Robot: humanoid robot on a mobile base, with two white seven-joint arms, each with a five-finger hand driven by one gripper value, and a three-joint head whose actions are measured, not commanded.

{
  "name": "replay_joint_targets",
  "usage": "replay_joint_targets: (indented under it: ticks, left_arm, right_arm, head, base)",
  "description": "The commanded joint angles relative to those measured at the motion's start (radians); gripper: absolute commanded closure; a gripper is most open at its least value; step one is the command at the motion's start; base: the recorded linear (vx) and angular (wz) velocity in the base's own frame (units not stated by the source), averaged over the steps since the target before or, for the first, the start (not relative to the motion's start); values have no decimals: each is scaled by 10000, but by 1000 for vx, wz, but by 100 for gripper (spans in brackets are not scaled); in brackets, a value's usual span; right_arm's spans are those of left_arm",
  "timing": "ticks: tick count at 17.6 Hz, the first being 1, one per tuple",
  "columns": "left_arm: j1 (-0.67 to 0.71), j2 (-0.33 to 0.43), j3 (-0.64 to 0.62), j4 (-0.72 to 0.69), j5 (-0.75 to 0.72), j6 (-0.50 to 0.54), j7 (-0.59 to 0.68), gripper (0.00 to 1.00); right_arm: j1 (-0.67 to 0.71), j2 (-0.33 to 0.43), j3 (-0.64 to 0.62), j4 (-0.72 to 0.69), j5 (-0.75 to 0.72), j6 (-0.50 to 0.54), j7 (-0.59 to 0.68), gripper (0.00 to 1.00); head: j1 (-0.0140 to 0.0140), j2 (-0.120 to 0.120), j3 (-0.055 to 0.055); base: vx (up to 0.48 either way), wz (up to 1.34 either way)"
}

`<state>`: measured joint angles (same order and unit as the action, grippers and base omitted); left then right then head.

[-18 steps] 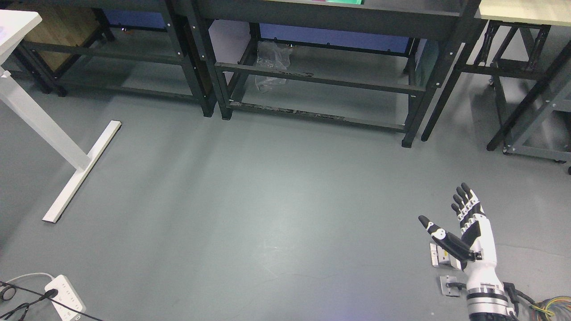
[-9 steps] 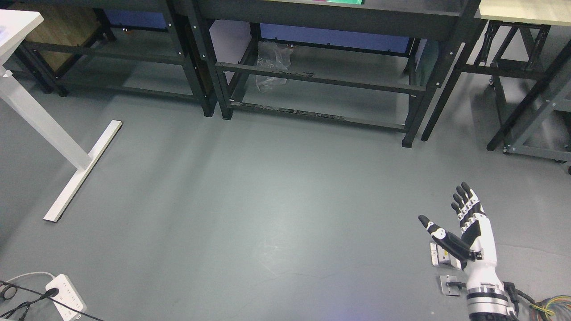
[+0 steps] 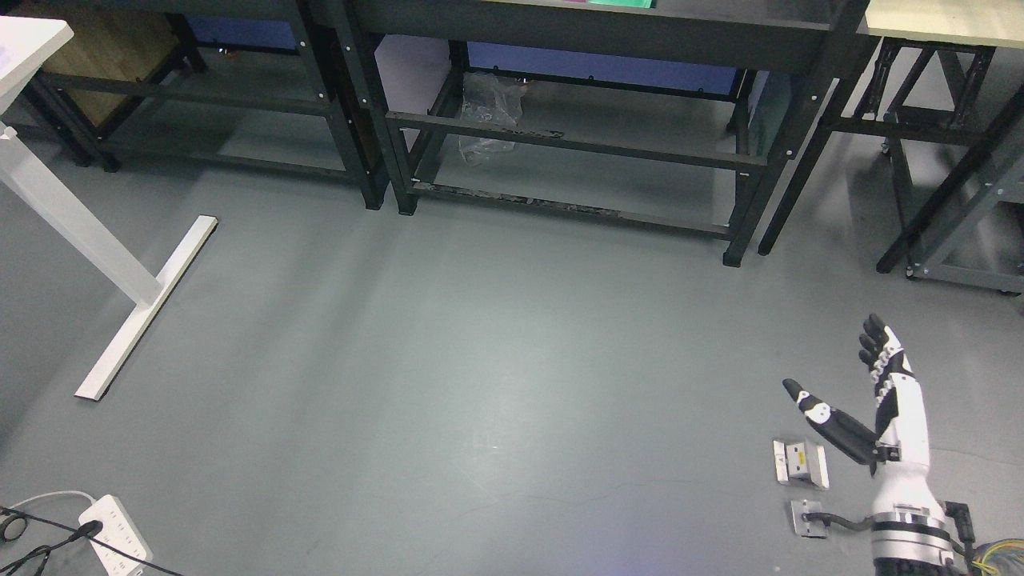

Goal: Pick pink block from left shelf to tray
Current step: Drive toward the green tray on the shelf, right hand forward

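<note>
One right hand (image 3: 884, 420) is seen at lower right, fingers (image 3: 876, 344) extended, thumb spread, nothing held. Pink block: only a sliver (image 3: 570, 2) is seen on the shelf top (image 3: 608, 24) at the upper edge. Two metal plates (image 3: 800, 462) are seen on the floor, beside the right hand, and one power strip (image 3: 116, 536) at lower left.

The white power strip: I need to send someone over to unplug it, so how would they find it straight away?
Start from the white desk leg on the left of the grey floor and look toward the near-left corner. The white power strip lies flat there, with a black plug in it and black cables alongside. It is the only white multi-socket block on the floor.
</note>
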<state>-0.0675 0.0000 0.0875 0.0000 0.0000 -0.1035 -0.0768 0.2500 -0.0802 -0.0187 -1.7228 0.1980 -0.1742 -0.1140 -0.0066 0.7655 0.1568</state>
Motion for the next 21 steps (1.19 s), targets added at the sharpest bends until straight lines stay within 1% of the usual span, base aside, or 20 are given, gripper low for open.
replay_joint_targets:
  ticks: [1, 2, 4, 5, 6, 7, 9, 11, 17, 20, 21]
  left_arm:
    - [0, 174, 0, -175, 77, 7, 1, 0]
    - [0, 174, 0, -175, 77, 7, 1, 0]
    - [0, 174, 0, -175, 77, 7, 1, 0]
    - [0, 174, 0, -175, 77, 7, 1, 0]
    - [0, 174, 0, -175, 77, 7, 1, 0]
    - [0, 174, 0, -175, 77, 7, 1, 0]
    - [0, 174, 0, -175, 77, 7, 1, 0]
    - [0, 174, 0, -175, 77, 7, 1, 0]
    - [0, 174, 0, -175, 77, 7, 1, 0]
    - [0, 174, 0, -175, 77, 7, 1, 0]
    - [0, 174, 0, -175, 77, 7, 1, 0]
  right_arm:
    - [16, -1590, -303, -14, 8402, -115, -2077, 6]
    - [16, -1606, -303, -14, 8390, -115, -2340, 5]
    - [16, -1454, -227, -14, 8359, -221, -2388, 3]
    - [16, -1331, -166, -14, 8237, -541, -2388, 0]
    - [16, -1117, -165, -14, 8069, -878, -2343, 0]
    - [1, -887, -165, -14, 7931, -1003, -2297, 0]
    - [-61, -610, -135, -14, 7914, -989, -2098, 1]
    - [-46, -349, -135, -14, 7853, -943, -1578, 1]
    - [-291, -272, 48, -14, 7853, -866, -1407, 2]
    - [-383, -272, 493, -14, 7868, -132, -1284, 2]
    - [-398, -272, 509, -14, 7883, -54, -1284, 2]
  head:
    - [0, 0, 0]
    - [0, 0, 0]
    - [0, 0, 0]
    - [0, 0, 0]
    - [0, 0, 0]
    - [0, 0, 0]
    - [0, 0, 0]
    - [0, 0, 0]
    - [0, 0, 0]
    - [0, 0, 0]
    - [0, 0, 0]
  base:
    - [68, 0]
    - [68, 0]
    - [101, 0]
    - [120, 0]
    - [120, 0]
    - [121, 0]
    - [132, 0]
    - [137, 0]
    - [118, 190]
    - [115, 506]
    - [128, 475]
